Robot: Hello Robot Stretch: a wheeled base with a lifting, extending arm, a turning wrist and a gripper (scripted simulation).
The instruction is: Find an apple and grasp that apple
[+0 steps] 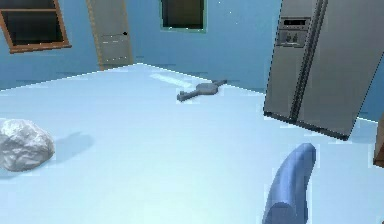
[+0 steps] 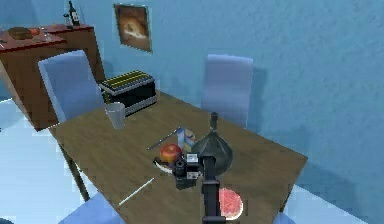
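I am steering from far away, and in the arm side view I find the small round red apple point(image 2: 171, 153) lying on the brown wooden table point(image 2: 95, 140). It is just beside a dark grey vase with a narrow neck point(image 2: 214, 152) and near a small pale box-like thing point(image 2: 186, 136). The dark square arm point(image 2: 212, 200) rises from the bottom edge, and the jaws stand at its far end, very near the apple. I cannot tell the state of the jaws or whether they grip anything, because the apple and the table lie right behind them. I also cannot tell whether they touch the apple or only hang beside it. I think the task is at the last approach, and this is where my worries are. The apple is round and smooth, so a push from one side may roll it against the vase or toward the table's near edge. The vase is so close that a small error of the wrist could strike it. A flat pink round slice point(image 2: 232, 204) lies just beside the arm, and a low sweep could drag it. A thin pale utensil point(image 2: 136, 190) lies well apart from the apple, and I think it is in no danger.
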